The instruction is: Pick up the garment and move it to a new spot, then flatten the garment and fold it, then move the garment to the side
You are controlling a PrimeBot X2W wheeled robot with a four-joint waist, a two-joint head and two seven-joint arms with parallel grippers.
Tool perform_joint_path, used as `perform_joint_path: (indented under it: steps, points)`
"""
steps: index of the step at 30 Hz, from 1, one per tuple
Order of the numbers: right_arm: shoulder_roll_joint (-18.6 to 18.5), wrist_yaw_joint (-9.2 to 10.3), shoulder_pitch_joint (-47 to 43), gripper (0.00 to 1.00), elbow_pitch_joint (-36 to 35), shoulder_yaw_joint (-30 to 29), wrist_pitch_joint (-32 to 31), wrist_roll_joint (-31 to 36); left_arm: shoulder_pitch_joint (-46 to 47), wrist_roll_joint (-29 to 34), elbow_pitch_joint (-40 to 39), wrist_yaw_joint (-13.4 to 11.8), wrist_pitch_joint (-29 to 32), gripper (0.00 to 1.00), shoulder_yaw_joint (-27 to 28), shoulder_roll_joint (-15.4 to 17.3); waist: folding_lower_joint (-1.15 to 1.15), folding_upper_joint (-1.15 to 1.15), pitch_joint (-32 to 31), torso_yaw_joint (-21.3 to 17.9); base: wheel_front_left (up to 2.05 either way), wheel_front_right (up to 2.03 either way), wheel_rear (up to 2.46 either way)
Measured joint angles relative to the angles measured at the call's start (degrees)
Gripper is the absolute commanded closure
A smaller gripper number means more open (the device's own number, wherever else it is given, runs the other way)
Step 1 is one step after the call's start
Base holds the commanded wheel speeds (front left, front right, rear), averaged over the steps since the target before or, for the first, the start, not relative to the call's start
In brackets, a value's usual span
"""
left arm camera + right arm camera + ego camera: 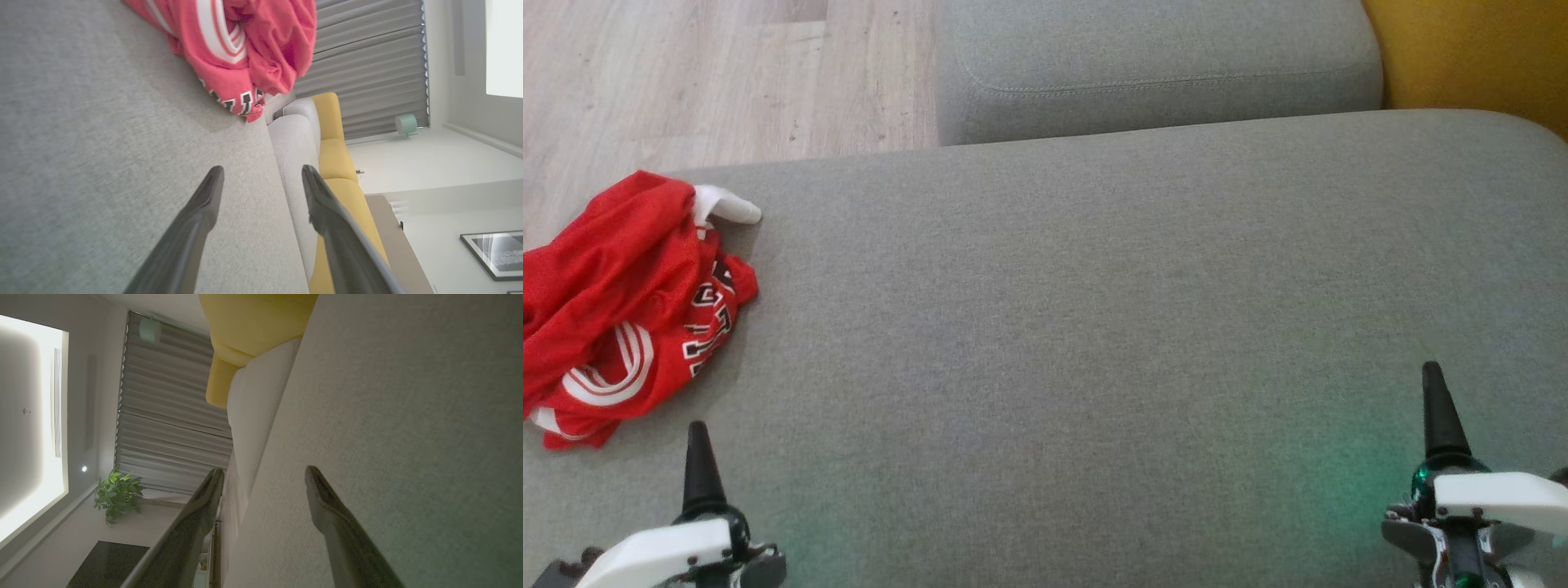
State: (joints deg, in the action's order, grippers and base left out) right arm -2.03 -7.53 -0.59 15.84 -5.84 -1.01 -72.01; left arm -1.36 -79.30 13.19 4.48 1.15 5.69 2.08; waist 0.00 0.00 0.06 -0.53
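Leftward, crumpled red garment (629, 302) with a white fabric part on grey cushion (1094, 327); left gripper (262, 173), right gripper (264, 473) spread.

Head camera steeply above grey cushion (1094, 327); wrist cameras low along it.

Layout, reckoned from the seat cushion (1094, 327):
- Garment (621, 302): lies heaped on the seat cushion at its left side, toward the far-left corner.
- Left gripper (262, 169): above the cushion's near-left part, just before the garment and apart from it.
- Right gripper (264, 470): above the cushion's near-right part, well apart from the garment.
- Second cushion (1160, 73): behind the seat cushion, against its far edge, centre to right.
- Third cushion (1470, 49): behind the far-right corner, right of the second cushion.
- Floor (686, 73): behind the far-left corner, left of the second cushion.
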Motion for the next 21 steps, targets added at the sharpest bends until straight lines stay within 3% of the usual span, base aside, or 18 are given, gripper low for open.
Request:
perform_joint_path:
  steps: [6,21]
  points:
    - [0.00,0.00,0.09,0.00,-1.47,0.96,0.60,5.80,0.00,4.45,-1.77,-1.01,-0.78,0.00,-1.07,0.00,0.00,0.00,0.05,-0.09,0.00,0.00,0.00]
    - [-0.02,0.00,0.16,0.00,-4.71,4.90,3.11,23.23,-0.01,25.53,-4.77,-3.53,-3.31,0.00,-8.03,0.15,0.00,0.00,-0.13,-0.25,0.00,0.00,0.00]
